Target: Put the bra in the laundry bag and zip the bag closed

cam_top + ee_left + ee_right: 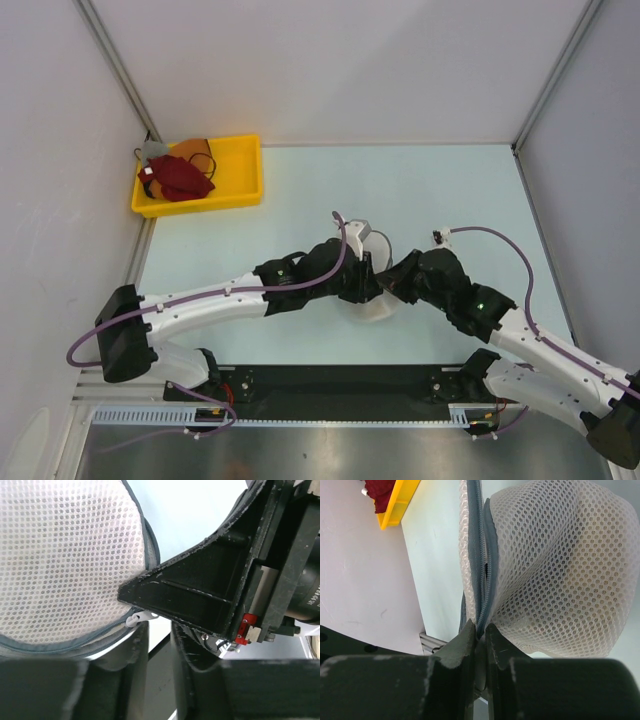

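The laundry bag sits mid-table between the two claws. Its halves are folded together, and a pale tan shape shows through the mesh, likely the bra. The right claw is clenched on the bag's rim, with the zip running straight away from its fingertips. The left claw is released, a gap showing between its fingers. The white zip pull lies just off one fingertip. This looks like the zipping step. Next, the left claw must pinch that pull and draw it along the rim while the right one anchors the bag. The yellow bin sits far beyond both.
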Available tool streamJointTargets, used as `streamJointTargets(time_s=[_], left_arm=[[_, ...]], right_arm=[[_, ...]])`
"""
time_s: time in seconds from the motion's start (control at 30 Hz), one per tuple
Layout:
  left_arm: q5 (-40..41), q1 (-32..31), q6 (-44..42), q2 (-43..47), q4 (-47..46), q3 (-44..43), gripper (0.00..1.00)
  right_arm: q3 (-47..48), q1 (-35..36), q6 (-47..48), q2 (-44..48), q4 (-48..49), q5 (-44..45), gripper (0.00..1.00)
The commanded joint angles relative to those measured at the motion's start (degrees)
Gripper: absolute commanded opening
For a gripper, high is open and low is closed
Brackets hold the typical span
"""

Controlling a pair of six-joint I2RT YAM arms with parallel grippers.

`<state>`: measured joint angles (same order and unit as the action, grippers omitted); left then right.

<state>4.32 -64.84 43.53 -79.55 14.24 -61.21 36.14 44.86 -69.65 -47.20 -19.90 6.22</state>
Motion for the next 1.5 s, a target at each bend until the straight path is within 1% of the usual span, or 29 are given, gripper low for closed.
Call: streamJointTargets(time_s=[0.0, 0.03, 0.07, 0.13, 0.17, 0.23, 0.47, 0.53, 0.6, 0.63, 0.67, 0.7, 0.73, 0.8, 0.83, 0.9, 0.93, 0.97, 1.0, 1.03, 1.07, 1.13, 1.23, 1.37, 1.47], left_arm=[[1.05, 1.2, 0.51, -0.25, -1.32, -2.16, 0.25], [0.78, 1.38, 0.51, -0.34, -1.23, -2.16, 0.23], [0.61, 1.64, 0.51, -0.43, -1.14, -2.07, 0.18], [0.6, 1.82, 0.42, -0.52, -0.88, -1.98, 0.13], [0.61, 1.91, 0.42, -0.35, -0.79, -1.98, 0.08], [0.61, 2.08, 0.42, -0.43, -0.53, -1.9, 0.01], [1.57, 2.52, -1.86, 1.76, 1.66, -0.49, 0.0], [-0.35, 3.05, -2.65, 3.95, 0.53, 1.61, 0.0], [-3.95, 3.14, -3.45, 7.28, -3.5, 4.94, 0.0], [-7.36, 3.14, -3.54, 8.52, -6.13, 6.44, 0.0], [-10.44, 3.14, -2.58, 9.66, -10.59, 7.85, 0.06], [-11.43, 3.14, -1.61, 10.46, -12.29, 10.04, 0.13], [-12.04, 3.23, -0.65, 11.51, -13.44, 10.67, 0.25], [-13.1, 3.23, 1.38, 11.43, -14.06, 10.94, 0.39], [-13.19, 3.14, 1.73, 10.91, -13.98, 10.76, 0.5], [-12.93, 3.14, 3.66, 10.73, -14.06, 10.93, 0.54], [-12.93, 3.23, 4.54, 10.73, -15.89, 11.28, 0.59], [-13.02, 3.23, 6.81, 10.73, -17.65, 11.81, 0.59], [-13.02, 3.31, 7.79, 10.9, -18.36, 12.95, 0.59], [-12.76, 3.32, 9.02, 11.25, -18.98, 13.65, 0.57], [-12.49, 3.32, 11.47, 12.21, -21.07, 14.44, 0.56], [-11.18, 3.32, 12.89, 13.27, -22.93, 17.26, 0.53], [-7.67, 3.4, 15.7, 14.07, -19.79, 17.79, 0.46], [-5.2, 3.49, 20.35, 12.84, -16.88, 17.18, 0.48], [-5.46, 4.02, 20.99, 10.82, -16.0, 15.25, 0.5]], right_arm=[[2.71, 1.02, 0.39, 0.18, 0.74, 1.78, 0.12], [2.62, 1.1, 0.3, 0.35, 0.65, 1.87, 0.12], [2.62, 1.11, 0.3, 0.53, 0.74, 2.04, 0.12], [2.62, 1.19, 0.3, 1.14, 0.57, 2.39, 0.12], [2.71, 1.19, 0.39, 1.32, 0.39, 2.66, 0.12], [2.79, 1.19, 0.48, 1.41, 0.39, 2.57, 0.11], [2.62, 1.19, 2.06, 2.37, -0.31, 3.36, 0.09], [2.36, 1.19, 2.15, 2.64, -0.4, 3.36, 0.09], [2.36, 1.19, 1.97, 3.25, -0.05, 3.36, 0.09], [2.36, 1.19, 1.88, 3.25, 0.04, 3.1, 0.09], [2.18, 1.19, 2.06, 3.25, 0.99, 2.84, 0.08], [1.92, 1.19, 2.41, 3.25, 1.61, 2.66, 0.08], [1.74, 1.19, 3.45, 3.17, 2.14, 1.96, 0.08], [0.78, 1.11, 5.74, 3.95, 5.64, 0.73, 0.08], [-1.14, 1.11, 6.88, 4.31, 7.4, -0.06, 0.08], [-3.34, 1.11, 11.09, 5.53, 13.98, -0.85, 0.07], [-6.05, 1.28, 13.72, 6.76, 17.23, -1.73, 0.07], [-7.21, 1.54, 18.53, 7.29, 23.44, -1.56, 0.05], [-9.14, 1.72, 21.63, 7.99, 27.25, -1.91, 0.03], [-11.16, 2.5, 25.14, 10.26, 34.68, -1.74, 0.05], [-14.05, 2.69, 26.91, 11.16, 35.62, 0.09, 0.04], [-13.91, 1.47, 27.46, 11.87, 34.33, 2.47, 0.02], [-11.27, 0.23, 27.81, 10.73, 33.26, -1.2, 0.01], [-10.83, 0.49, 28.34, 10.11, 34.84, -1.38, 0.01], [-11.79, 0.67, 28.25, 9.76, 36.86, -2.0, 0.01]])
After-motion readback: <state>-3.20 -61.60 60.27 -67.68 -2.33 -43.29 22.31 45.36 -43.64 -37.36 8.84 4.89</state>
